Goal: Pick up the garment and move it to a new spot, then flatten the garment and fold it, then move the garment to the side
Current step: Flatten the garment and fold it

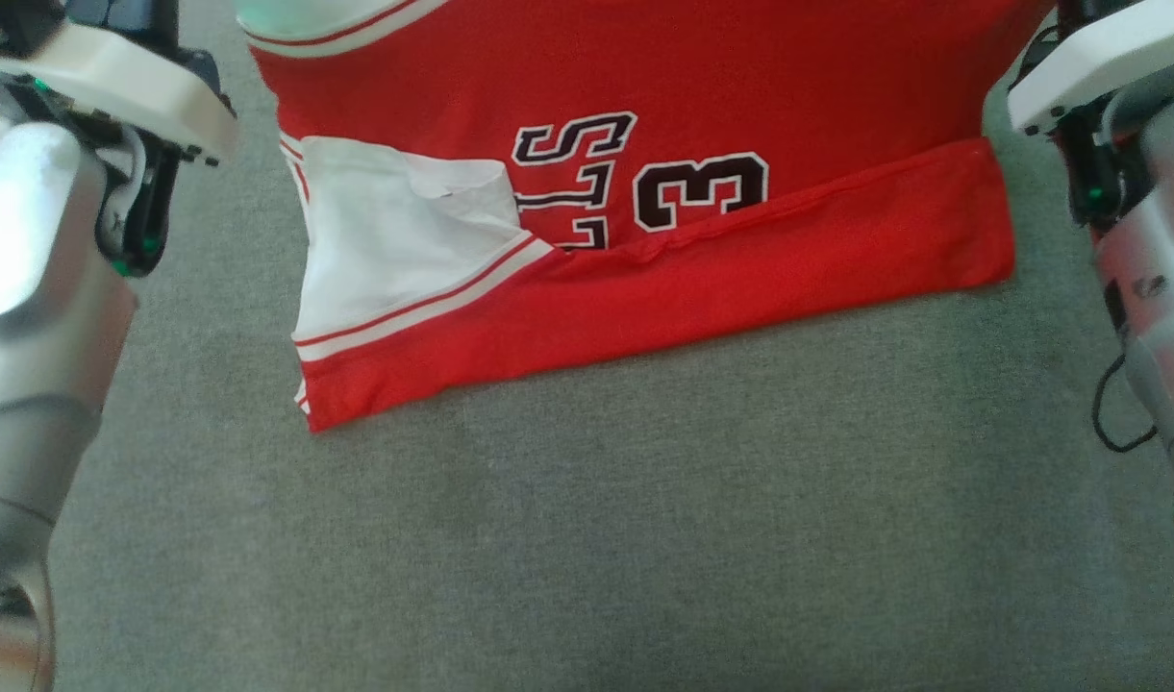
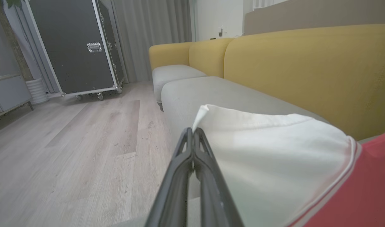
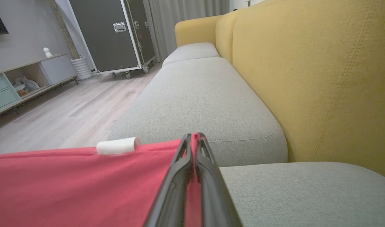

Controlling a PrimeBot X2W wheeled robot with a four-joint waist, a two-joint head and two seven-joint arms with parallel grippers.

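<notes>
left gripper (image 2: pixel 192 134) on white garment (image 2: pixel 274 157) corner, right gripper (image 3: pixel 194 138) on red edge

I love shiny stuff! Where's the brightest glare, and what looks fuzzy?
Head view: bright glare on the left forearm. Right wrist view: the right pincer, pinching the jersey, looks fuzzy near the camera. Left wrist view: the black case leans sideways.

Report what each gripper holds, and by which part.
Both hold the red basketball jersey: the left gripper pinches a white corner, the right gripper a red edge.
</notes>
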